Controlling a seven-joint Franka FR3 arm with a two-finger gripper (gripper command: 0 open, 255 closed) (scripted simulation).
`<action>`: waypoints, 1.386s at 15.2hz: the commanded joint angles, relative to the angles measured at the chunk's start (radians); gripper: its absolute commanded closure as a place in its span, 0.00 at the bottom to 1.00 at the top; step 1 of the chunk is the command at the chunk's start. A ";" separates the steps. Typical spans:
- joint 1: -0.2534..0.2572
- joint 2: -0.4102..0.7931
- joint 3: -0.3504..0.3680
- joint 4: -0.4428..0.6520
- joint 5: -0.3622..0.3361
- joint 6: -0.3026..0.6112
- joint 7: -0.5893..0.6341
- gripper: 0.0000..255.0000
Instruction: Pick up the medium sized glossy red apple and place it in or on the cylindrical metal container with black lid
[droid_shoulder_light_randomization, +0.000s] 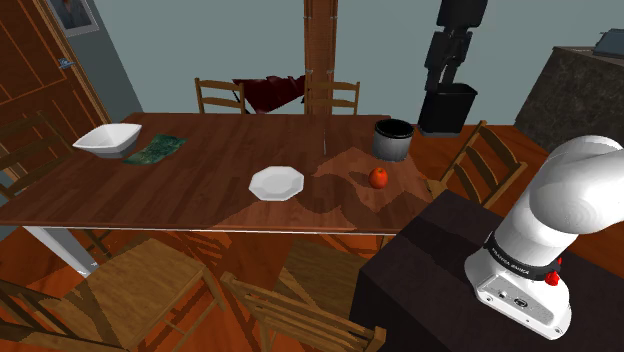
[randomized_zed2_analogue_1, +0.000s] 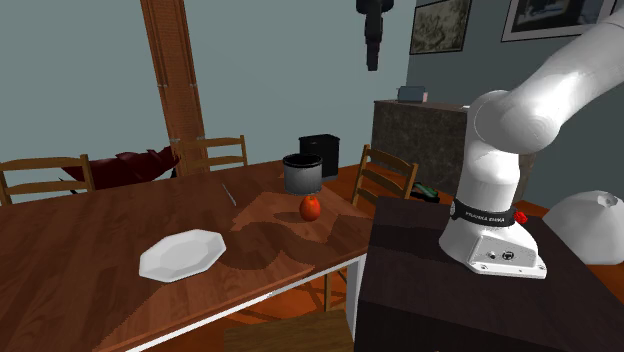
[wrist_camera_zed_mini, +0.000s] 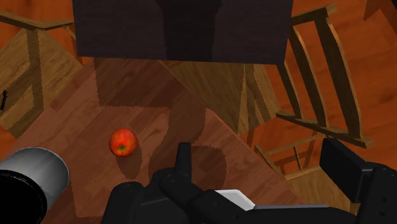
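Observation:
A glossy red apple (droid_shoulder_light_randomization: 379, 177) (randomized_zed2_analogue_1: 310, 206) (wrist_camera_zed_mini: 123, 141) rests on the wooden table (droid_shoulder_light_randomization: 200, 190), a short way in front of the grey metal container with a black rim (droid_shoulder_light_randomization: 393, 140) (randomized_zed2_analogue_1: 302, 173) (wrist_camera_zed_mini: 32, 178). My black gripper (droid_shoulder_light_randomization: 445, 72) (randomized_zed2_analogue_1: 372, 55) (wrist_camera_zed_mini: 264, 162) hangs high above the table's end, well clear of both. In the wrist view its fingers (wrist_camera_zed_mini: 183, 158) stand wide apart with nothing between them, and the apple lies off to one side of them, next to the container.
A white plate (droid_shoulder_light_randomization: 276, 183) (randomized_zed2_analogue_1: 181, 254) sits mid-table, with a white bowl (droid_shoulder_light_randomization: 106, 139) and a green cloth (droid_shoulder_light_randomization: 156, 149) at the shoulder view's far left. Wooden chairs (droid_shoulder_light_randomization: 478, 160) ring the table. A black bin (droid_shoulder_light_randomization: 447, 108) stands beyond the container. The dark stand (droid_shoulder_light_randomization: 420, 270) is nearest.

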 joint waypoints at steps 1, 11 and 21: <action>0.000 0.000 0.000 0.000 0.000 0.000 0.000 0.00; -0.063 0.150 -0.039 -0.196 -0.031 0.359 -0.002 0.00; -0.117 0.449 -0.091 -0.261 -0.039 0.736 -0.010 0.00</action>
